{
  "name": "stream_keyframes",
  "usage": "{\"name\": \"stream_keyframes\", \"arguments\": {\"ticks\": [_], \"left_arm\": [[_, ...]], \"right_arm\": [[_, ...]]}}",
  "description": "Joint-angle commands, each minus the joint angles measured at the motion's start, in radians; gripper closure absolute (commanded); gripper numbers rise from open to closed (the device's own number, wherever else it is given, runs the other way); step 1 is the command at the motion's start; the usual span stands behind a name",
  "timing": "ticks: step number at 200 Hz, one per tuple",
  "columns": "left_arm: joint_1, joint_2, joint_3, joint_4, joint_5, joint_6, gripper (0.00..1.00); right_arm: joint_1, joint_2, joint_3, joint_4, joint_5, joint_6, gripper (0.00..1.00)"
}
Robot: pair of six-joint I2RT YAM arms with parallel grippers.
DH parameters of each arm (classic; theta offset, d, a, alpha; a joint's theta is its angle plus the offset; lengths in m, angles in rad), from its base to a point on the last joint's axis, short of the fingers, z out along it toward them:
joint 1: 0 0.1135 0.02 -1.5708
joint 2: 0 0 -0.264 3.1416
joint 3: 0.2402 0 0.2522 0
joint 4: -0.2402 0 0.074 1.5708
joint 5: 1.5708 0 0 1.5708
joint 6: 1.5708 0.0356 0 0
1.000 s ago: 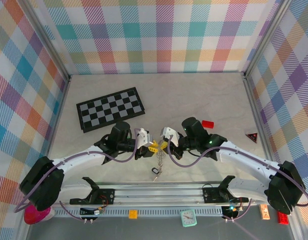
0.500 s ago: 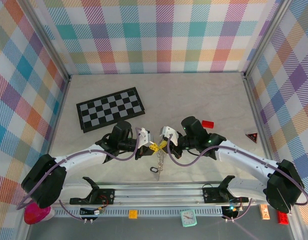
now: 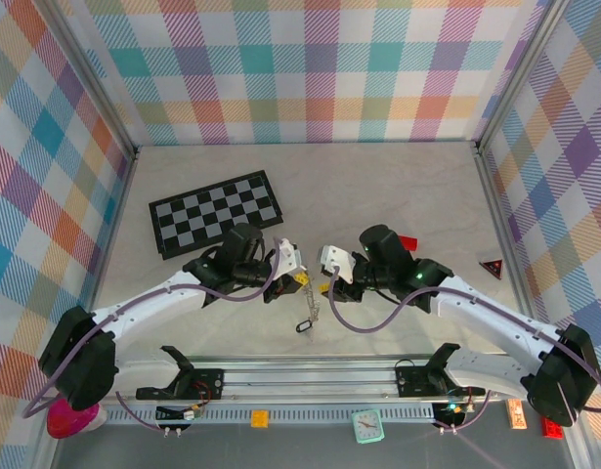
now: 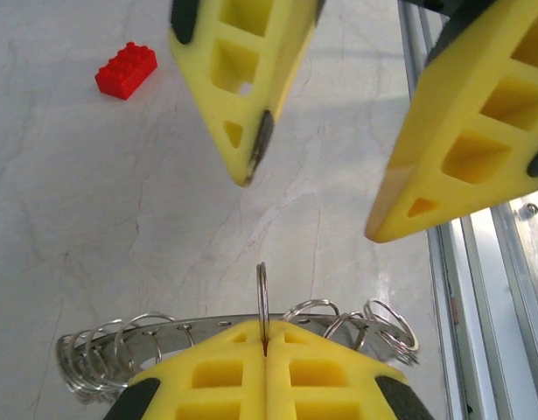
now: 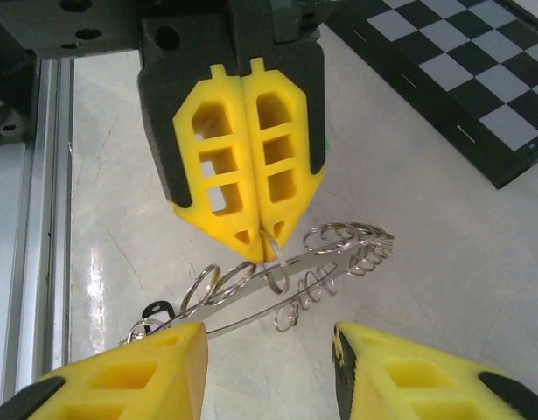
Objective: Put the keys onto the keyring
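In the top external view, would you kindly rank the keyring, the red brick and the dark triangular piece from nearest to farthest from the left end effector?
1. keyring: pinched in the left end effector, trailing toward the near edge.
2. red brick: off to its right, slightly farther back.
3. dark triangular piece: farthest out on the right side.

A black-and-white chessboard (image 3: 214, 215) is lying flat on the pale table (image 3: 378, 186), beyond and to the left of the left fingers (image 3: 300, 279). A small red brick (image 3: 406, 242) is sitting beyond and to the right of the right fingers (image 3: 324, 285). A red triangle (image 3: 492, 268) is resting well off to their right.
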Motion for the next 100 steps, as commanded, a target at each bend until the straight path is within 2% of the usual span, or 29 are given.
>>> {"name": "stream_keyframes", "arguments": {"ticks": [1,58,74,100], "left_arm": [[-0.016,-0.045,0.036,-0.121,-0.039,0.068,1.0],[-0.031,-0.071,0.058,-0.158,-0.05,0.158,1.0],[-0.032,-0.064,0.075,-0.211,-0.05,0.175,1.0],[-0.033,-0.064,0.091,-0.23,-0.046,0.195,1.0]], "right_arm": [[0.007,0.025,0.022,0.04,-0.012,-0.078,0.59],[0.004,0.11,0.0,0.139,-0.177,-0.085,0.65],[0.005,0.131,-0.008,0.164,-0.222,-0.072,0.65],[0.005,0.155,-0.015,0.189,-0.232,-0.067,0.7]]}}
